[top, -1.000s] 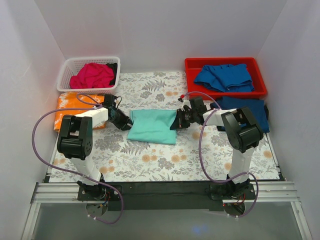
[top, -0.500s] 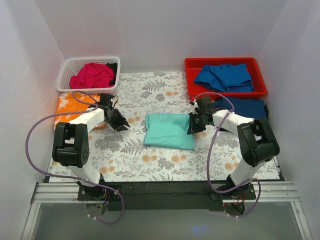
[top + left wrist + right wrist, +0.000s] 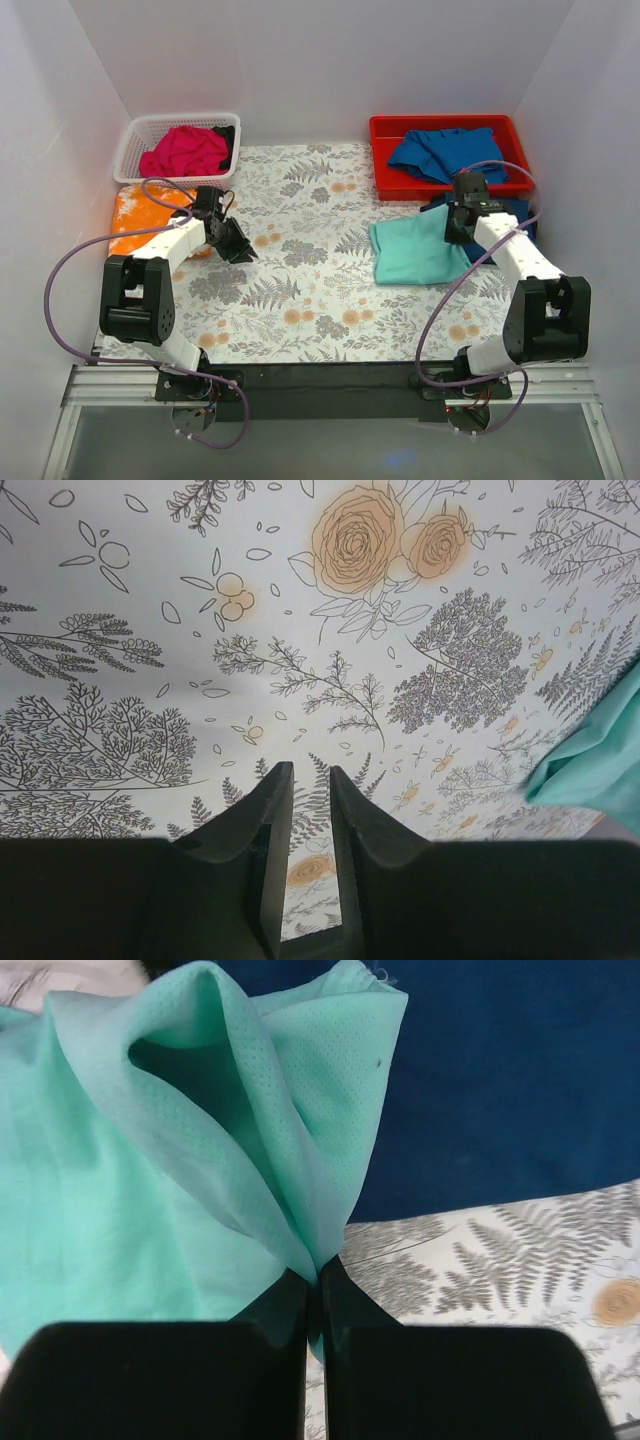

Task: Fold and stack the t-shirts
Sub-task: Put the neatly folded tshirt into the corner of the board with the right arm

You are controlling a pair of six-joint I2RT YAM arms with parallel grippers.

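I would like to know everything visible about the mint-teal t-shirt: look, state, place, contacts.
The mint-teal t-shirt is plain, thin cloth with a fine dotted mesh weave. It is folded into a rumpled, roughly square bundle and lies right of the middle on the floral sheet, in front of the red tray. The right pincer is shut on a gathered fold at its right edge, raising the cloth there into a ridge. That edge overlaps the folded blue t-shirt.
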